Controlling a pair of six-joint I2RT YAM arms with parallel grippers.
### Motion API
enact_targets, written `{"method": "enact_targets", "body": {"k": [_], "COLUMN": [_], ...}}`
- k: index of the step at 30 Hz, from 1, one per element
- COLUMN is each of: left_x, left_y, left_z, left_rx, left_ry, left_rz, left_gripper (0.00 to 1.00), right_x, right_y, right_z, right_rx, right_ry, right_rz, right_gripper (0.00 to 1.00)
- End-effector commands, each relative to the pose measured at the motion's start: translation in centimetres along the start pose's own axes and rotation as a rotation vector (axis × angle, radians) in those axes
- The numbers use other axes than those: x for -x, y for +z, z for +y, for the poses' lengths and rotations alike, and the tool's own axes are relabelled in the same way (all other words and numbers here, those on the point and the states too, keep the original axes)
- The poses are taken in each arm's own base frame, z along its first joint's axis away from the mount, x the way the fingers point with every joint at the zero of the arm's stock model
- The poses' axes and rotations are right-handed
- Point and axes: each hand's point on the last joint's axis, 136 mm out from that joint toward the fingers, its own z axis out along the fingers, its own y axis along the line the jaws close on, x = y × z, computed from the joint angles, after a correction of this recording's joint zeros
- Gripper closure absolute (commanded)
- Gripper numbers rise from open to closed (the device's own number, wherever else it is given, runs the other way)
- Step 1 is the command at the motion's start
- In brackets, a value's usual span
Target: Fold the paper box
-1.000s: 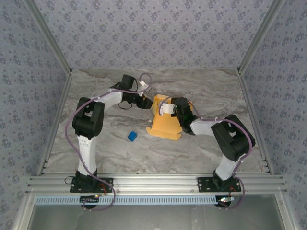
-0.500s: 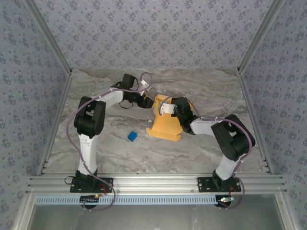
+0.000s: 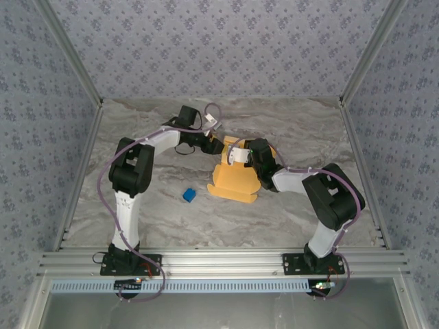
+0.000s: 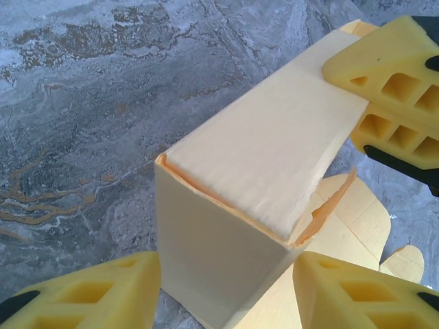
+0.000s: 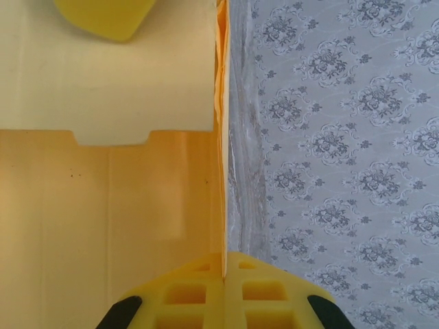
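Observation:
The paper box [image 3: 233, 179] is yellow-orange card, partly raised, in the middle of the table. In the left wrist view its closed end [image 4: 226, 247] stands up between my left gripper's fingers [image 4: 82, 295], which flank it on both sides. My left gripper [image 3: 217, 145] is open at the box's left end. My right gripper [image 3: 241, 155] is shut on the edge of a box panel [image 5: 171, 205], with the thin card pinched between its pads [image 5: 199, 295]. Those same right fingers [image 4: 391, 68] clamp the far end of the pale top panel [image 4: 274, 151].
A small blue cube [image 3: 189, 195] lies on the marble table [image 3: 137, 130] to the front left of the box. Patterned walls close in the back and both sides. A metal rail [image 3: 219, 262] runs along the near edge.
My left gripper has moved right, closer around the box's left end. The box's front flap has shifted slightly left. The right gripper keeps its hold.

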Motion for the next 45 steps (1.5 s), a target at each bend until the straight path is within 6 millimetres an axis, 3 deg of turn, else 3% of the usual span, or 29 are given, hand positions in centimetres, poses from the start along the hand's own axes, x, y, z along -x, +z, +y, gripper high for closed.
{"method": "enact_targets", "body": {"k": [1, 21, 31, 45], "left_x": [0.8, 0.0, -1.4, -1.4], "left_y": [0.5, -1.0, -1.4, -1.8], "left_z": [0.4, -0.5, -0.2, 0.5], "left_rx": [0.027, 0.095, 0.172, 0.301], "left_ry": [0.03, 0.069, 0.079, 0.13], "left_rz": [-0.022, -0.079, -0.113, -0.123], "left_gripper": [0.47, 0.37, 0.38, 0.38], "right_x": [0.9, 1.4, 1.7, 2.0], "right_y": [-0.2, -0.8, -1.6, -2.0], "right_z": [0.1, -1.2, -0.7, -0.1], "right_rx": [0.036, -0.024, -0.062, -0.083], "right_ry": [0.017, -0.016, -0.065, -0.056], "right_rz": [-0.038, -0.003, 0.04, 0.077], "right_gripper": [1.0, 1.0, 1.0, 1.0]}}
